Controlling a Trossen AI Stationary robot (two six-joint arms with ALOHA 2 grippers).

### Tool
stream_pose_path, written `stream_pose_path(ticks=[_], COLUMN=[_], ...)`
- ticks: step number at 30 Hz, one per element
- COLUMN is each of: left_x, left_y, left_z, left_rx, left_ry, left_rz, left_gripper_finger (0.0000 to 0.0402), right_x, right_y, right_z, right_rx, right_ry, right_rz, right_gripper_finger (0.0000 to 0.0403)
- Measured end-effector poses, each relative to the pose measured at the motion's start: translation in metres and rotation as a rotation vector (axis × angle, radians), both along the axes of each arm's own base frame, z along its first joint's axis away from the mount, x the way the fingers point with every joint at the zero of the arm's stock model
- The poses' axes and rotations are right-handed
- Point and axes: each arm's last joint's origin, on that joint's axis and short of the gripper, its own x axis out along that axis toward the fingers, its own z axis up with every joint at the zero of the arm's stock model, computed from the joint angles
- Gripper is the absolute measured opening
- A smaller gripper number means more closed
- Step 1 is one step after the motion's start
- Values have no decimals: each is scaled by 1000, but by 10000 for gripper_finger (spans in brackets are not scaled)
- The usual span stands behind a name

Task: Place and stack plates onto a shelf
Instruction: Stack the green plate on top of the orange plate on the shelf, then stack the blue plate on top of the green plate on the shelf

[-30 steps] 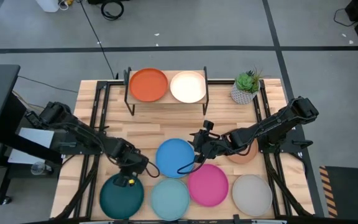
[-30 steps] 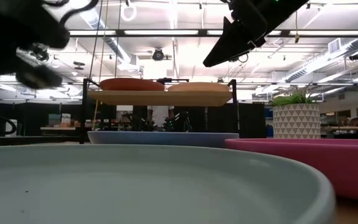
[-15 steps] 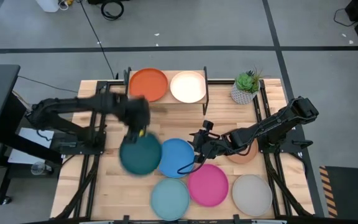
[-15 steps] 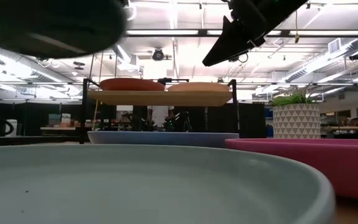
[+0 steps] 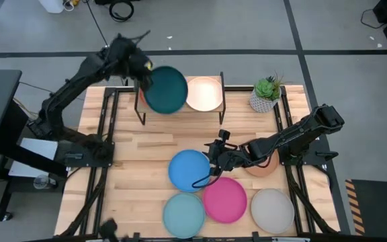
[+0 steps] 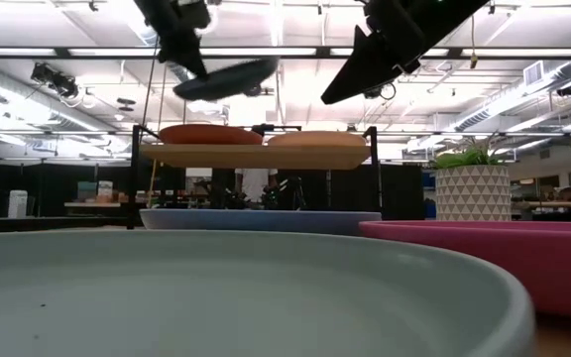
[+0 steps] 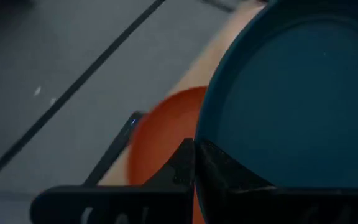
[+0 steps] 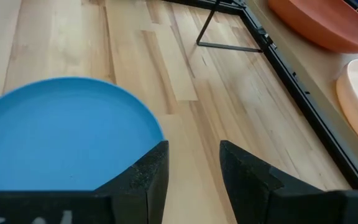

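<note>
on the shelf (image 5: 180, 111) the orange plate (image 7: 157, 146) waits. left gripper (image 5: 140, 67), clamped on the dark teal plate (image 5: 165, 89), has carried it up over it, ready to stack. right gripper (image 5: 213, 151) hangs with fingers apart beside the blue plate (image 5: 189, 170).

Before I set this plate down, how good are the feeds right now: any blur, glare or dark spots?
High view: even light, sharp, only the left gripper slightly smeared. Low view: ceiling lights backlight the scene, so the dark teal plate and both arms read as silhouettes; the near light teal plate fills the foreground. Left wrist view: dim and soft, orange plate blurred. Right wrist view: bright and clear on the blue plate.
</note>
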Motion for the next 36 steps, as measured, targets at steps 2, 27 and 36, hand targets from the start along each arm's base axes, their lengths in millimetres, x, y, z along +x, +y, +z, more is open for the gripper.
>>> stream_pose_path(ticks=[2, 27, 36], left_x=[-2, -7, 4], left_y=[20, 90, 83], left_z=[-5, -53, -33], left_rx=[-21, -359, -264], left_ry=[8, 204, 214], left_rz=[46, 70, 50], left_gripper_finger=[14, 21, 126], right_x=[0, 2, 2], right_y=[-2, -9, -9], right_z=[0, 0, 0], right_rx=[0, -12, -2], right_ry=[0, 7, 9], right_rz=[-5, -19, -9], right_gripper_finger=[149, 149, 149])
